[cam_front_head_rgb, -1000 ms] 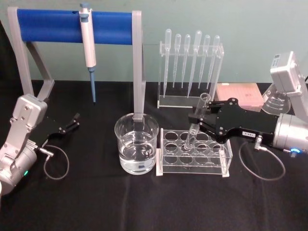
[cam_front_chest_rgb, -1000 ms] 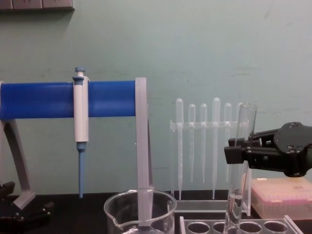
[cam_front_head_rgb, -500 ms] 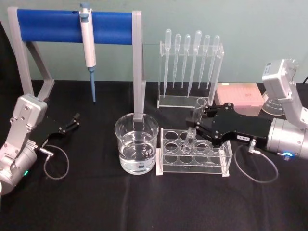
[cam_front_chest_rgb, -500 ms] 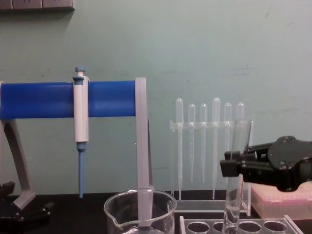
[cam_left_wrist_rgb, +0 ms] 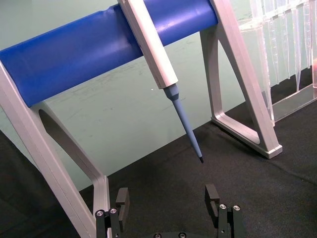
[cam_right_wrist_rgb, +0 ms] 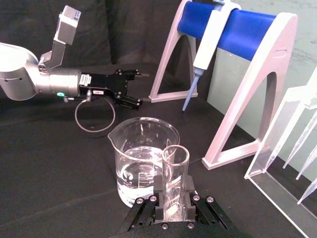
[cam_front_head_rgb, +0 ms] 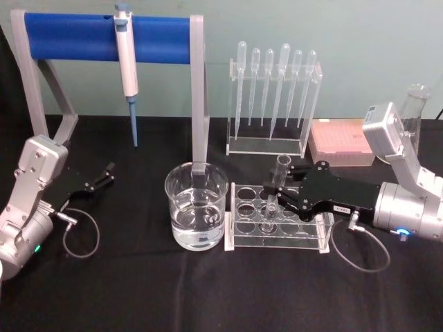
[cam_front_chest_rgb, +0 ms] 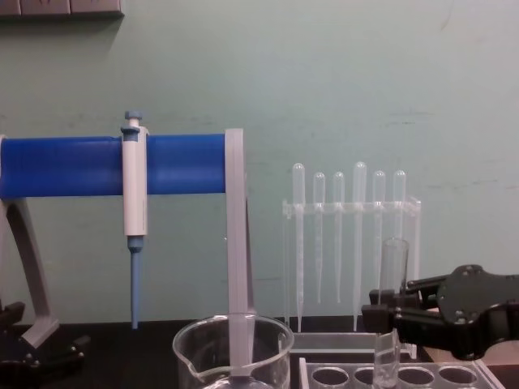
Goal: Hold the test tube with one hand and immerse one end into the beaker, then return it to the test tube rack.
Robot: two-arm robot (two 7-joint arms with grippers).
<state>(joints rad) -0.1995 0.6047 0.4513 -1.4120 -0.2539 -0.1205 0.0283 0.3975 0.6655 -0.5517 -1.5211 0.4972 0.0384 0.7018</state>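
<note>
Right gripper [cam_front_head_rgb: 275,194]: pinching the test tube [cam_front_head_rgb: 275,192], now lowered deep into the rack [cam_front_head_rgb: 277,238] beside the beaker [cam_front_head_rgb: 196,215]; return nearly complete. Left gripper [cam_front_head_rgb: 105,174]: parked, fingers spread, holding nothing.

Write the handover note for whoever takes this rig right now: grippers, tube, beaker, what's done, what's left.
Right black gripper: shut on the clear glass test tube, holding it upright with its lower end in a hole of the clear plastic tube rack.
Left black gripper: open, parked on the black table beside the blue-barred stand.
Wide glass beaker: holds clear liquid and stands just left of the rack, apart from the tube.
Done: the tube is back at the rack; whether it was dipped cannot be told.
Left: seat the tube fully, release it, withdraw the right arm.
</note>
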